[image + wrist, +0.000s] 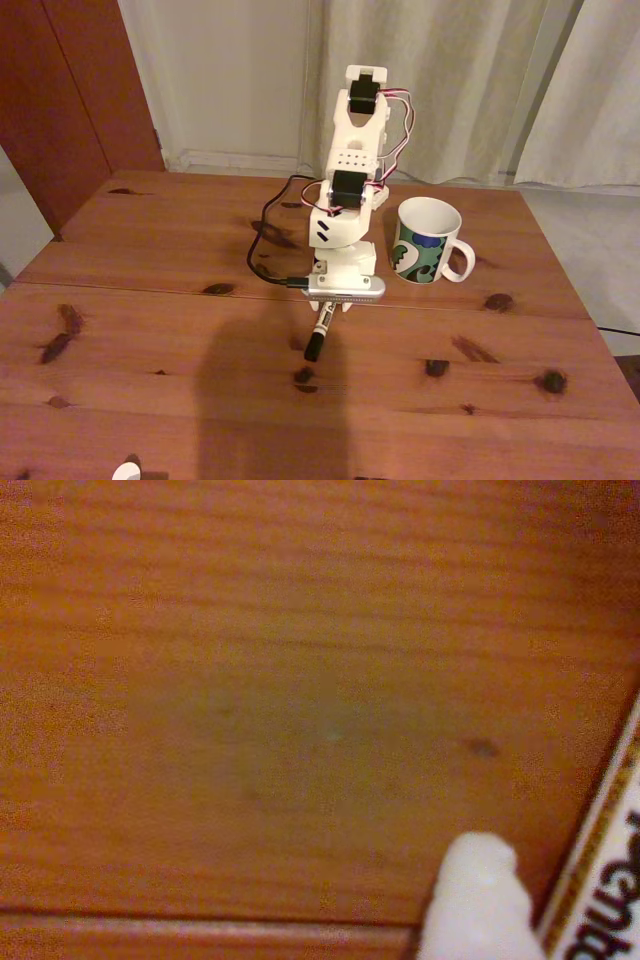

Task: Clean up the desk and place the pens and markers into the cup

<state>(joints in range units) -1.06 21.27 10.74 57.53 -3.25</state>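
Note:
On the reddish-brown desk point(150, 330) my white arm leans forward with its gripper point(331, 308) pointing down at the wood. The marker point(318, 335) sticks out from under the gripper toward the front, its black cap on the desk. In the wrist view one white fingertip point(478, 900) sits just left of the marker's white lettered barrel point(612, 880), with a thin gap between them. The other finger is hidden, so the grip cannot be judged. The cup point(427, 242), a white mug with green and blue blotches, stands upright to the right of the arm's base.
A black cable point(262, 235) loops on the desk left of the arm. Curtains and a wall rise behind the desk's far edge. A small white object point(126, 470) lies at the front edge. A dark shadow covers the desk's front middle.

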